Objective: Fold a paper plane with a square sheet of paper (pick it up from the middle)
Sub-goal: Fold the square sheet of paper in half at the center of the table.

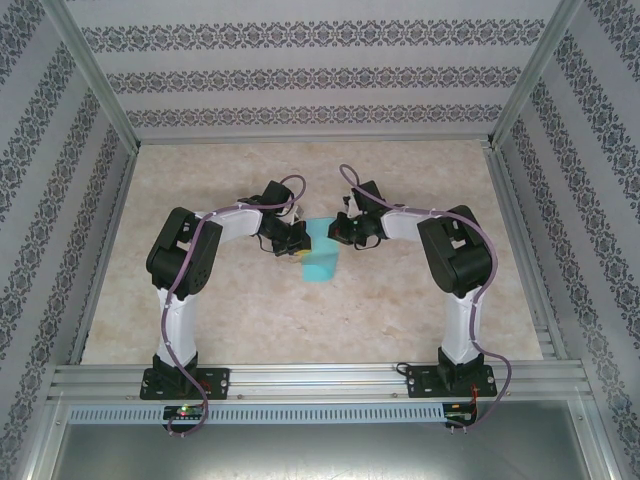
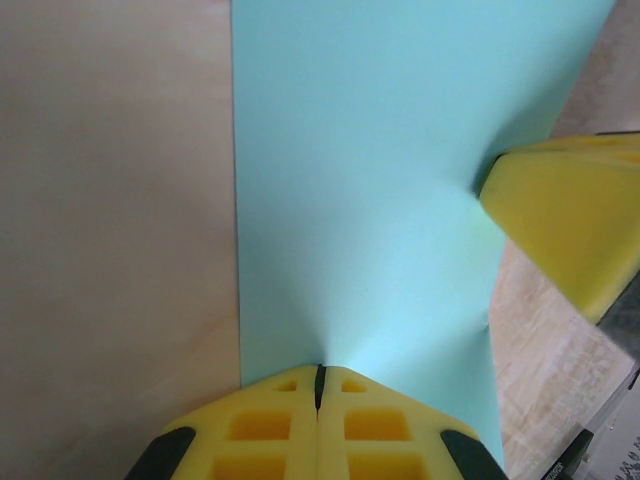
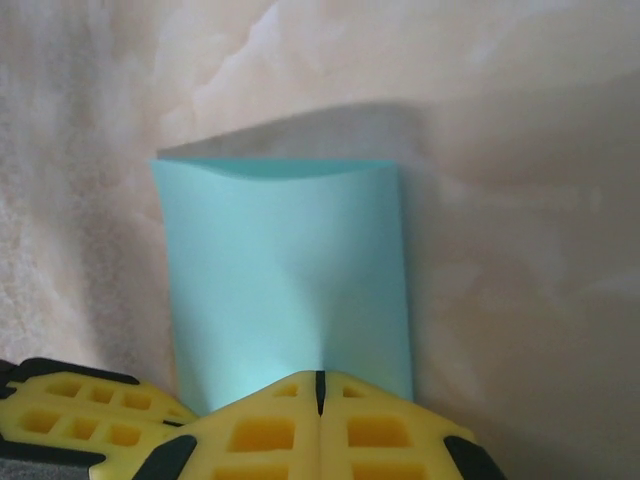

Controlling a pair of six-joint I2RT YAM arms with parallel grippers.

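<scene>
High overhead view of the whole table (image 1: 300,320); both wrist views close on one paper sheet (image 2: 380,200)

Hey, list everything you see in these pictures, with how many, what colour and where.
square sheet of paper: one, turquoise, mid-table, between both end effectors.
table: one, beige marbled, under everything.
patterned walls: three, white and grey, around the table.
metal rail: one, silver, near edge, under the arm bases.
left arm: one, black and white, purple cable.
right arm: one, same colours.
left end effector: one, yellow, shut on the sheet.
right end effector: one, yellow, shut on the sheet.
</scene>
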